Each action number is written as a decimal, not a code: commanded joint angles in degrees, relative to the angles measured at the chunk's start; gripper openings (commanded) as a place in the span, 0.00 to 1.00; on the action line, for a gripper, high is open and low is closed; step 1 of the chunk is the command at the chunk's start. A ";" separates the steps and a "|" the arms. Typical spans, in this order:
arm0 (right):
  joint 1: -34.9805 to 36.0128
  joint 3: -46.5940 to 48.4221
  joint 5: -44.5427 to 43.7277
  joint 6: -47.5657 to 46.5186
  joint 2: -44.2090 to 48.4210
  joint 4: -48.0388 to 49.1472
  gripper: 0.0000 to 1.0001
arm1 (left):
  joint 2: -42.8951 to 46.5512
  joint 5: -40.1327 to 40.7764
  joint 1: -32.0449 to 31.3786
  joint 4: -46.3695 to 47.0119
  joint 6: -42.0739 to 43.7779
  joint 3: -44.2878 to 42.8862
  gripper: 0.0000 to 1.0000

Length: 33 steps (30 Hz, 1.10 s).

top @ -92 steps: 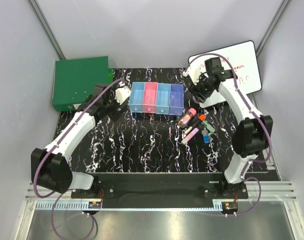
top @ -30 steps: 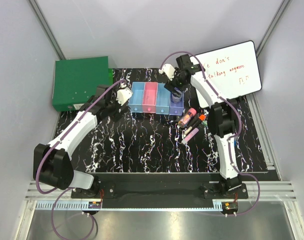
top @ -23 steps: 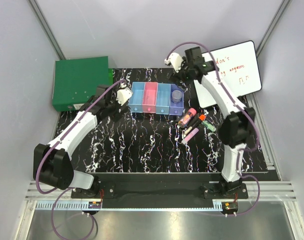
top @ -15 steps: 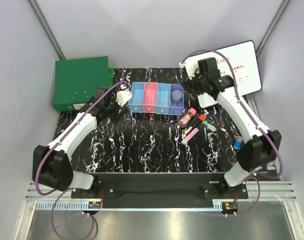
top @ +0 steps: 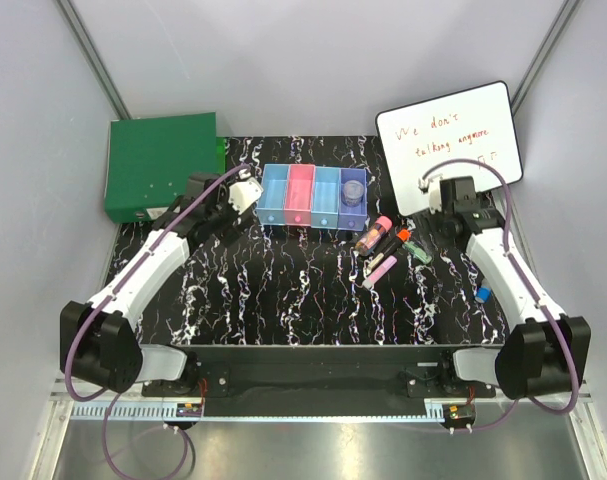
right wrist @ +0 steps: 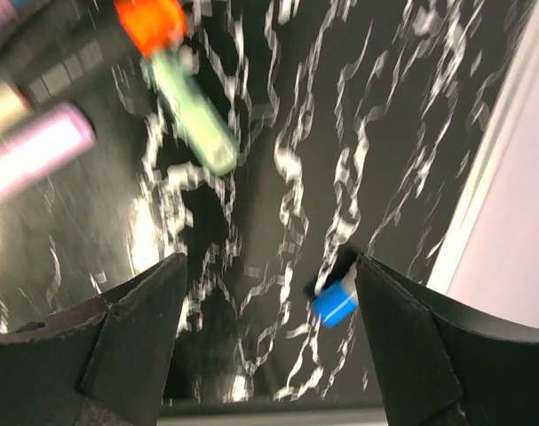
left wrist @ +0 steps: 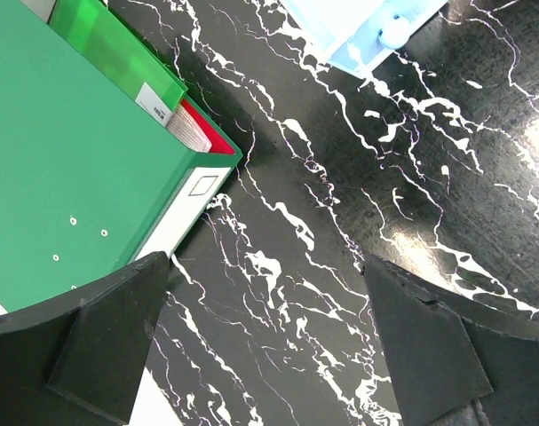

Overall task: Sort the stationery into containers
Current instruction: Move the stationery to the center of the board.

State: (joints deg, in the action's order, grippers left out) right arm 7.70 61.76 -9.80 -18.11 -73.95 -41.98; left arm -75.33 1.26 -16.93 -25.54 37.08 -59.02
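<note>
The four joined bins stand at the mat's back centre; the grey-purple disc lies in the purple bin. The pink-capped dark tube, orange marker, pink marker and green stick lie in a cluster right of centre. The small blue piece lies apart near the right edge. My right gripper is open and empty above the mat; in its wrist view the blue piece lies by the right finger and the green stick is ahead. My left gripper is open and empty left of the bins.
A large green box sits at the back left, close to my left gripper; it also shows in the left wrist view. A white board with red writing leans at the back right. The mat's right edge runs just beyond the blue piece.
My right arm has swung from over the purple bin back to the right side, leaving the disc in that bin. The blue piece now lies far right. The left arm barely moved.
</note>
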 commanded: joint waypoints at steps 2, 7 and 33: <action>-3.12 -5.68 1.10 1.14 5.57 -1.35 0.84 | 1.06 -0.91 -0.03 2.07 1.41 0.75 0.99; -7.44 -4.10 -0.11 3.52 4.61 -1.00 0.81 | 0.45 -2.66 -0.03 1.99 2.47 0.67 0.99; -49.71 -13.41 8.66 -45.17 4.17 -5.40 0.83 | -2.45 0.41 -0.30 -3.20 5.63 -6.19 0.99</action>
State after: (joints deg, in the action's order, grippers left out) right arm -38.44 50.22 -1.15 -59.07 -68.31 -46.41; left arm -78.83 0.34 -16.97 -27.86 41.19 -62.96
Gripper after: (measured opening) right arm 0.831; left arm 0.987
